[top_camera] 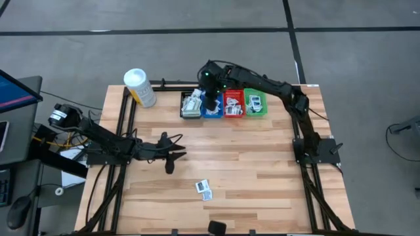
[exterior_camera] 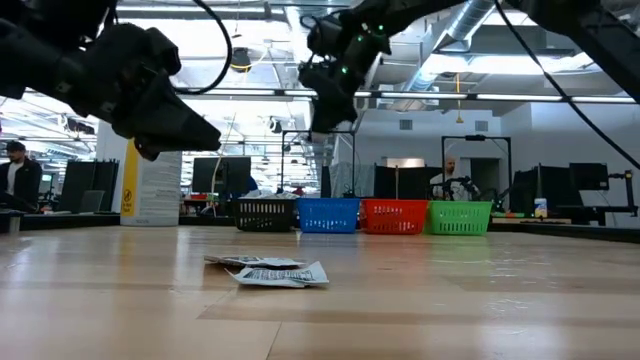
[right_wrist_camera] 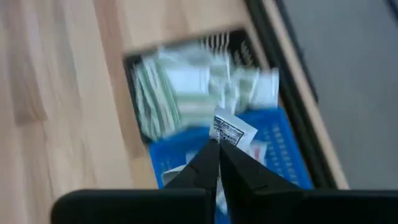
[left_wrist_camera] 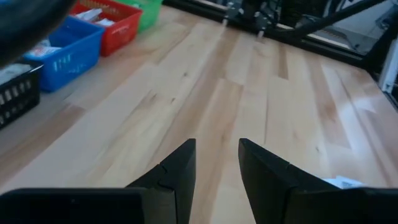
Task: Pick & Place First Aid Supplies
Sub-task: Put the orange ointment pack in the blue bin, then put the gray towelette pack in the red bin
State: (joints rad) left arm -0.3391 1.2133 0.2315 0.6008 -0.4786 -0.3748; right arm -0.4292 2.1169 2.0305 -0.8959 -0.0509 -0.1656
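My right gripper (top_camera: 211, 98) hangs over the blue bin (top_camera: 213, 108) at the table's far side, shut on a small white packet (right_wrist_camera: 231, 130) with dark print. The black bin (right_wrist_camera: 186, 93) beside it holds several pale packets. Two more packets (top_camera: 203, 189) lie flat on the wood near the front edge; they show in the low view as packets (exterior_camera: 270, 272) too. My left gripper (top_camera: 177, 155) stands open above the bare table at the left, apart from the loose packets, with nothing between its fingers (left_wrist_camera: 177, 177). My right gripper pinches the white packet's lower edge (right_wrist_camera: 222, 140) between its two fingertips. The fingers slant down from above toward the bins. The packet sticks out past the fingertips, lifted clear above the blue bin.
Black (exterior_camera: 265, 213), blue (exterior_camera: 328, 214), red (exterior_camera: 394, 215) and green (exterior_camera: 460, 216) bins stand in a row at the far edge. A white tub with a yellow label (top_camera: 140, 87) stands at the far left corner. Bare wood lies between the arms.
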